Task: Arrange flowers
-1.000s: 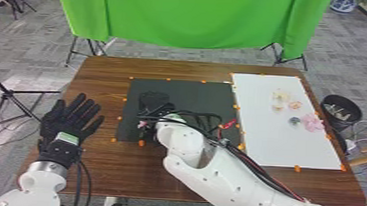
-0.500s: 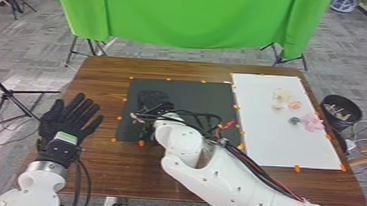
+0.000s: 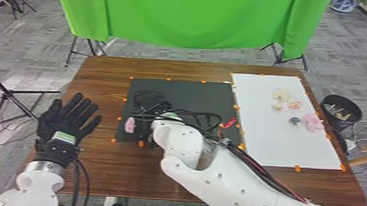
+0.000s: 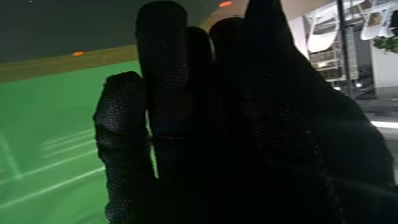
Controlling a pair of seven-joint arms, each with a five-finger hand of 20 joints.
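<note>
Fingers (image 4: 164, 75) extend nearly straight on my right robot hand (image 3: 151, 100); a pink flower (image 3: 130, 124) sits at its seven o'clock, held or not I cannot tell.

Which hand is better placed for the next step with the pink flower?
Probably the right hand: it is over the dark mat, close beside the pink flower, while the left hand is off the mat.

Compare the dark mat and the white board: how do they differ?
The white board is pale, the dark mat near-black. The board runs longer front to back than the mat. The board bears flowers; the mat has the right hand over it. Both have orange markers along edges.
</note>
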